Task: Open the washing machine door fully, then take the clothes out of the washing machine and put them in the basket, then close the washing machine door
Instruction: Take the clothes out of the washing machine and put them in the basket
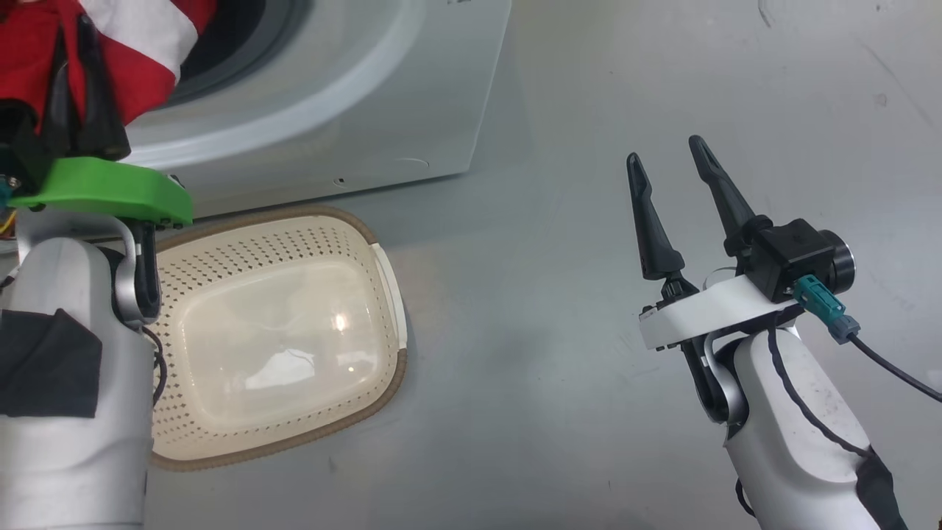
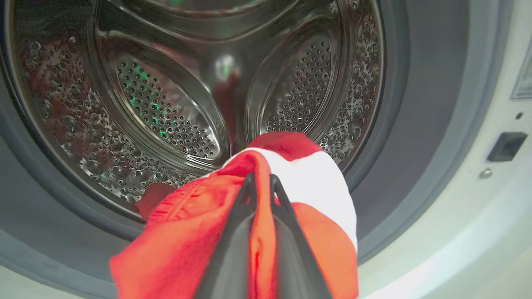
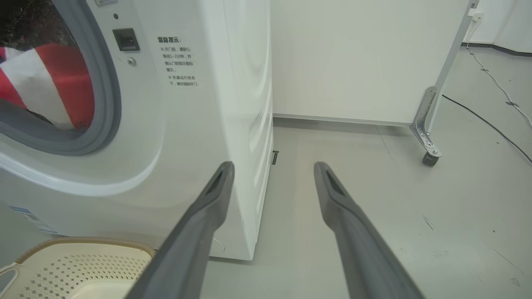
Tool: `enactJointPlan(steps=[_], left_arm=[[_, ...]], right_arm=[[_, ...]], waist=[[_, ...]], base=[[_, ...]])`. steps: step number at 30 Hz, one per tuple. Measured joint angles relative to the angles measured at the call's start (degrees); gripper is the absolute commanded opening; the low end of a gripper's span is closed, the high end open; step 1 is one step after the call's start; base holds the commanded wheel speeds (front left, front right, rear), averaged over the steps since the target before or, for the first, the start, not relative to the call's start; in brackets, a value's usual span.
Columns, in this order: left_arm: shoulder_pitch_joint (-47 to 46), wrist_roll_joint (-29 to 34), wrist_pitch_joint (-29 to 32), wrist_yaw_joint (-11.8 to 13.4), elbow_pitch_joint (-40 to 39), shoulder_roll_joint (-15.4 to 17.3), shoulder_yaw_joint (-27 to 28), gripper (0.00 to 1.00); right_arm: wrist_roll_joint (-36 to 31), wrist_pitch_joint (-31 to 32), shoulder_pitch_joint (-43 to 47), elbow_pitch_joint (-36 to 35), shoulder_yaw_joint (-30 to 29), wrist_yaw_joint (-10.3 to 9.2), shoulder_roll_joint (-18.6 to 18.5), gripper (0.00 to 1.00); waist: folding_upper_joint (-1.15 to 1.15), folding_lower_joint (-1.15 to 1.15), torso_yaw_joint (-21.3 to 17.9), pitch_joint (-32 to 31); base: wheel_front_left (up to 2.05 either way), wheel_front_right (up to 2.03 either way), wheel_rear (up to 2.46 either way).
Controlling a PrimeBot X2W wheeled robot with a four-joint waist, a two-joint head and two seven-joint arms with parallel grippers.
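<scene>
Clamped on the clothes (image 1: pixel 29 51), the left gripper (image 1: pixel 73 33) sits at the head view's upper left corner, its dark fingers pinching red fabric with a white band at the mouth of the washing machine (image 1: pixel 331 110). The basket (image 1: pixel 243 246) stands on the floor (image 1: pixel 589 368) just before the machine's lower front edge, with nothing in it. The right gripper (image 1: pixel 665 151) hangs over bare floor, well apart from the basket, fingers spread and holding nothing.

From the left wrist, the two fingers press together on a fold of red cloth that drapes out over the grey rubber ring (image 2: pixel 395 145). Behind it lies the steel drum (image 2: pixel 166 116).

From the right wrist, the parted fingers frame the machine's front right corner. Red and white cloth shows in the opening at the upper left, and the basket's rim lies at the lower left corner. A white wall panel (image 3: pixel 353 62) on a caster (image 3: pixel 430 159) stands behind, with a cable (image 3: pixel 490 124) along the floor.
</scene>
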Motion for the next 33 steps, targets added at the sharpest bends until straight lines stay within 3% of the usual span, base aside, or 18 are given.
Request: enactJointPlan(steps=[8,20,27,33], left_arm=[[3.8,1.6,0.0,1.6,-10.5,-1.2,1.3,0.00],[8.9,4.4,0.0,2.1,-24.6,-2.1,1.5,0.00],[15.2,4.5,0.0,2.1,-27.7,-2.5,0.7,0.00],[22.9,3.9,0.0,2.2,-25.7,-3.4,-1.1,0.00]], right_arm=[[-0.1,0.0,1.8,0.9,-0.4,0.60,0.0,1.00],[0.0,0.0,4.0,1.2,-1.1,1.01,0.0,1.00],[0.0,0.0,5.3,1.2,-1.3,1.13,0.0,1.00],[0.0,0.0,5.9,0.8,-1.3,1.16,0.0,1.00]], waist=[[0.00,0.00,1.4,-5.0],[0.00,0.00,3.1,-10.8],[0.00,0.00,3.6,-12.8],[0.00,0.00,3.5,-13.0]], base=[[0.00,0.00,0.00],[0.00,0.00,0.00],[0.00,0.00,0.00],[0.00,0.00,0.00]])
